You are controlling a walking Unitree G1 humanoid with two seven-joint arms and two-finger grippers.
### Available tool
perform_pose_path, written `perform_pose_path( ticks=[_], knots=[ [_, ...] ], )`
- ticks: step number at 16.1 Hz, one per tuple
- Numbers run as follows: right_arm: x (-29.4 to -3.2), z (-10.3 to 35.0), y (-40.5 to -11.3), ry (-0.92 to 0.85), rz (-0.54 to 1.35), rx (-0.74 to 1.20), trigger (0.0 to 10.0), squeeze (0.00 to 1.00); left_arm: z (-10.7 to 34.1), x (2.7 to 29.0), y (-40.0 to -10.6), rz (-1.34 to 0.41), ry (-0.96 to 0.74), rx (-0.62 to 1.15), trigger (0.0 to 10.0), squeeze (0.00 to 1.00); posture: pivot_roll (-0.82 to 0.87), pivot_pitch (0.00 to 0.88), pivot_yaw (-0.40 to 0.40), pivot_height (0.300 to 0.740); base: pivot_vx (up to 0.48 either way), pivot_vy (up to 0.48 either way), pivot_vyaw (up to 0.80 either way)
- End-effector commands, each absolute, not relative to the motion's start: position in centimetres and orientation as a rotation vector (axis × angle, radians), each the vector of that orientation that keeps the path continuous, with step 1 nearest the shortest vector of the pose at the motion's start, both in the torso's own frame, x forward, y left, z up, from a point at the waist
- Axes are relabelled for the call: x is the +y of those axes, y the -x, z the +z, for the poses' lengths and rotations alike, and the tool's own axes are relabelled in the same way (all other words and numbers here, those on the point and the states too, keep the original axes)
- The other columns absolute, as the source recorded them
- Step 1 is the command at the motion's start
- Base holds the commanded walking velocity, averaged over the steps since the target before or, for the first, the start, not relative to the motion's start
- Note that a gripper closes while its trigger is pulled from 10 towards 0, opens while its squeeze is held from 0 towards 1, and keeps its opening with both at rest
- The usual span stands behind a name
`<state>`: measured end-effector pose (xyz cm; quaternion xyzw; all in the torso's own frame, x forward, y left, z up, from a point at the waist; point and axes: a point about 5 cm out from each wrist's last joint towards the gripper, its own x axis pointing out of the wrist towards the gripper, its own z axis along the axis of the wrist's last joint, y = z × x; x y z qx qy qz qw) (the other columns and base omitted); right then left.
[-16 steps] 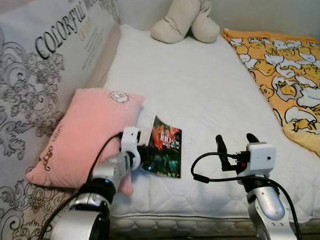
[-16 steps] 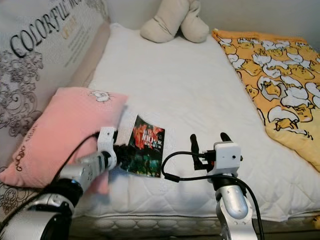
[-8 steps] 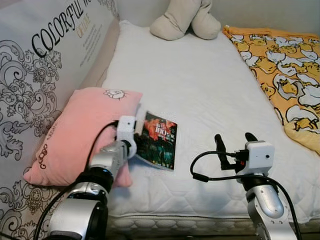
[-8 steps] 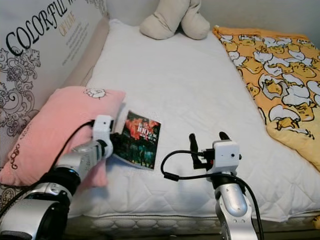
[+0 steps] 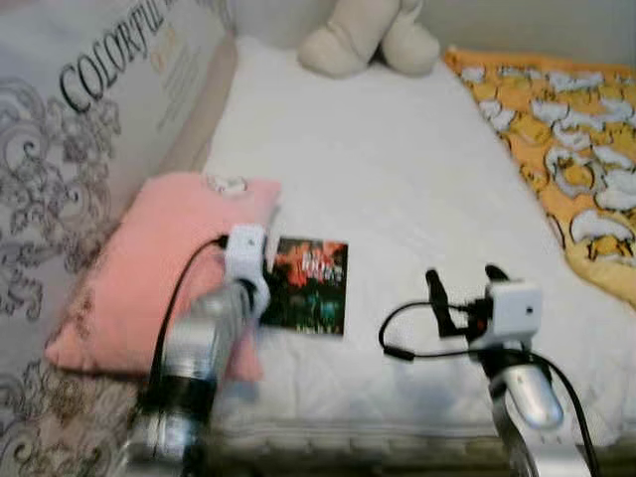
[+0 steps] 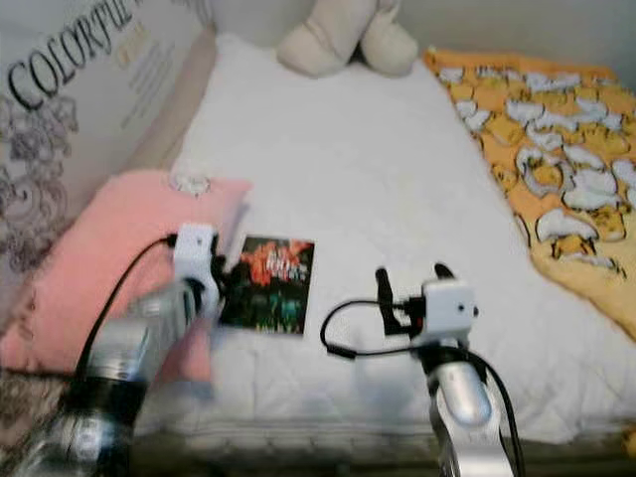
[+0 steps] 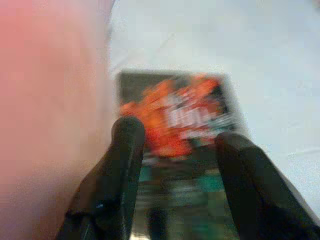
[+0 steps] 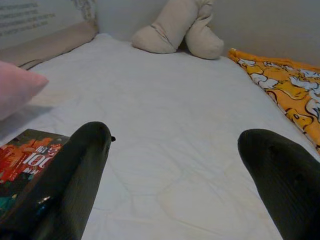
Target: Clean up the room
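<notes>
A dark book [image 5: 311,284] with a red-orange cover design is seen lying flat on the white mattress [image 5: 397,169], near its front edge, just beside the pink pillow [image 5: 149,258]. The left gripper [image 7: 175,145] is placed at the book's pillow-side edge; in the left wrist view its two black fingers [image 7: 122,160] are spread apart over the cover, and whether the book is actually gripped cannot be told, since the frame is blurred. The silver left arm is stretched along the pillow's front corner.

The right gripper [image 5: 462,283] is held above bare mattress, well apart from the book, with its fingers [image 8: 85,165] wide open and nothing between them.

A beige plush toy [image 5: 368,40] is seen at the far end of the mattress. An orange blanket with a duck pattern [image 5: 566,139] is spread along the mattress's right side. A printed panel with large lettering and grey scrollwork [image 5: 89,109] is stood along the left side, behind the pillow.
</notes>
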<state>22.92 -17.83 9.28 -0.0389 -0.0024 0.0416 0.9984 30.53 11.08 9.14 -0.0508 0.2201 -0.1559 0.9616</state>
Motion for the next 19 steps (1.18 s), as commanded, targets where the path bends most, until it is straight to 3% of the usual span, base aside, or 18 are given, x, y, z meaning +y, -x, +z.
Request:
perform_pose_path(
  ticks=[1,3,5,7,8,9,10,11,13,14,16,19],
  knots=[
    [-18.2,9.5,-23.3,0.064,0.066,-0.010,10.0,0.00,11.5,9.3,-30.2,-0.380,0.112,0.351,10.0,0.78,0.03,0.000,-0.074,0.728,0.000,0.000,0.00],
    [-18.5,10.1,-23.6,0.010,0.015,-0.042,10.0,0.00,12.8,9.6,-28.7,-0.386,0.091,0.188,10.0,0.00,0.06,0.000,-0.097,0.728,0.000,0.000,0.00],
    [-18.9,10.2,-24.0,0.003,-0.003,-0.051,10.0,0.00,14.5,10.7,-27.1,-0.348,0.027,0.037,10.0,0.00,0.09,0.000,-0.119,0.728,0.000,0.000,0.00],
    [-19.3,9.7,-24.5,-0.112,-0.022,-0.039,10.0,0.00,16.6,12.4,-25.9,-0.233,-0.142,-0.163,10.0,0.00,0.12,0.000,-0.124,0.728,0.000,0.000,0.00],
    [-19.7,9.5,-25.0,-0.182,-0.061,-0.033,10.0,0.00,14.9,14.5,-25.9,-0.120,-0.273,-0.152,10.0,0.00,0.12,0.000,-0.116,0.728,0.000,0.000,0.00],
    [-19.8,9.6,-25.5,-0.172,-0.066,-0.048,10.0,0.00,12.0,16.6,-26.0,-0.015,-0.264,-0.026,10.0,0.00,0.12,0.000,-0.108,0.728,0.000,0.000,0.00],
    [-19.7,9.5,-25.9,-0.126,-0.050,-0.047,10.0,0.00,10.5,17.1,-26.4,0.019,-0.172,0.069,10.0,0.84,0.10,0.000,-0.101,0.728,0.000,0.000,0.00],
    [-19.7,9.4,-26.1,-0.056,-0.044,-0.033,10.0,0.00,10.5,16.5,-26.6,-0.023,-0.135,0.065,10.0,1.00,0.10,0.000,-0.099,0.728,0.000,0.000,0.00],
    [-19.8,9.0,-26.8,0.000,-0.052,-0.007,10.0,0.00,11.0,15.5,-27.3,-0.061,-0.180,0.041,10.0,1.00,0.09,0.000,-0.091,0.728,0.000,0.000,0.00],
    [-20.1,8.9,-26.8,-0.012,-0.068,-0.003,10.0,1.00,11.0,15.5,-27.4,-0.057,-0.189,0.035,10.0,1.00,0.09,0.000,-0.094,0.728,0.000,0.000,0.00],
    [-20.7,9.0,-26.8,-0.021,-0.085,-0.013,10.0,1.00,10.8,16.4,-27.5,0.011,-0.286,0.041,10.0,1.00,0.10,0.000,-0.104,0.728,0.000,0.000,0.00],
    [-20.7,9.2,-27.2,-0.030,-0.096,-0.043,10.0,1.00,10.9,16.5,-27.8,0.018,-0.251,0.041,10.0,1.00,0.11,0.000,-0.103,0.728,0.000,0.000,0.00]
  ],
)
